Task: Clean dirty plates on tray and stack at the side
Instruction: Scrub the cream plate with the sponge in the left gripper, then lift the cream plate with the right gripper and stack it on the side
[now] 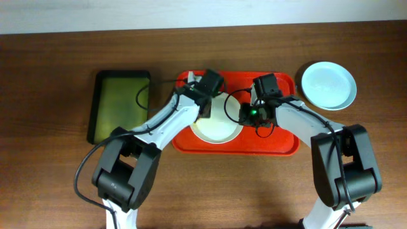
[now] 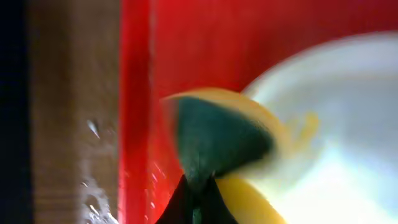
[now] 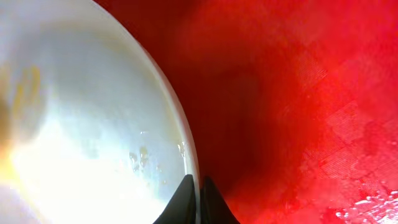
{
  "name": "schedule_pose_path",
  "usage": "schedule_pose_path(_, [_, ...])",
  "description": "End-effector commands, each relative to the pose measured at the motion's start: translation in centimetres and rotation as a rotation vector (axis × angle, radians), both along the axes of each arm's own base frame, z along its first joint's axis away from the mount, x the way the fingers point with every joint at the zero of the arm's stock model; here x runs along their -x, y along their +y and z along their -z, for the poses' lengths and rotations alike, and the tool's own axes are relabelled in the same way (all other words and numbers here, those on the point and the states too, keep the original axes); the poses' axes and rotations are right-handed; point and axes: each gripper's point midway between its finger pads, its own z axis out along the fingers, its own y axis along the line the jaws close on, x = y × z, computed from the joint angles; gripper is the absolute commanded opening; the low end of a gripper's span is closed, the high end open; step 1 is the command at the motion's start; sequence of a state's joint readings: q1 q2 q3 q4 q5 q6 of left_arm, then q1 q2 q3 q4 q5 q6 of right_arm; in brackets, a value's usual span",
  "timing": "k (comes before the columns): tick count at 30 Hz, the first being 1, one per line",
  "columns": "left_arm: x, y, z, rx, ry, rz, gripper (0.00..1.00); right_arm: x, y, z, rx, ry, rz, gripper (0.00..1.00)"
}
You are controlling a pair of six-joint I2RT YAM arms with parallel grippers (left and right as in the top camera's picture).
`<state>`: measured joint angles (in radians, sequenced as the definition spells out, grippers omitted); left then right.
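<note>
Worktop (image 1: 57, 191): brown wood.

Red tray (image 1: 280, 137): at the centre of the worktop, long side running left to right. Wet patches are seen on its floor in the right wrist view.

White plate (image 1: 219, 127): lies inside the red tray, left of the tray's middle, close to the near rim. Yellowish smears are seen on its inner face in the right wrist view, with small drops close to the rim.

Mint plate (image 1: 328, 85): set on the bare worktop just beside the tray's far right corner, outside the tray. No smears can be made out on it from overhead.

Dark tray (image 1: 121, 105): green inside, left of the red tray and apart from it.

Left pincer (image 2: 198, 193): clenched on a sponge (image 2: 217, 134), green face with yellow body. The sponge is held at the left edge of the white plate, over the plate rim and the tray floor. The left wrist view is blurred, so contact with the plate cannot be judged for certain.

Right pincer (image 3: 198, 196): closed on the right rim of the white plate, one finger on the plate side and one on the tray side. From overhead it is seen at the plate's right edge, inside the tray.
</note>
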<state>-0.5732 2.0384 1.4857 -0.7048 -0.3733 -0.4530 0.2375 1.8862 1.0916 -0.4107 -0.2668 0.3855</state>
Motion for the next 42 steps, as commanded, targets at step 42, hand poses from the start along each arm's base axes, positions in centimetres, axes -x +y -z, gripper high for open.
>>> schedule_pose_path(42, [0.7, 25.9, 2.3, 0.201, 0.017, -0.65, 0.1, -4.2, 0.4, -21.5, 1.181, -0.523, -0.181, 0.04])
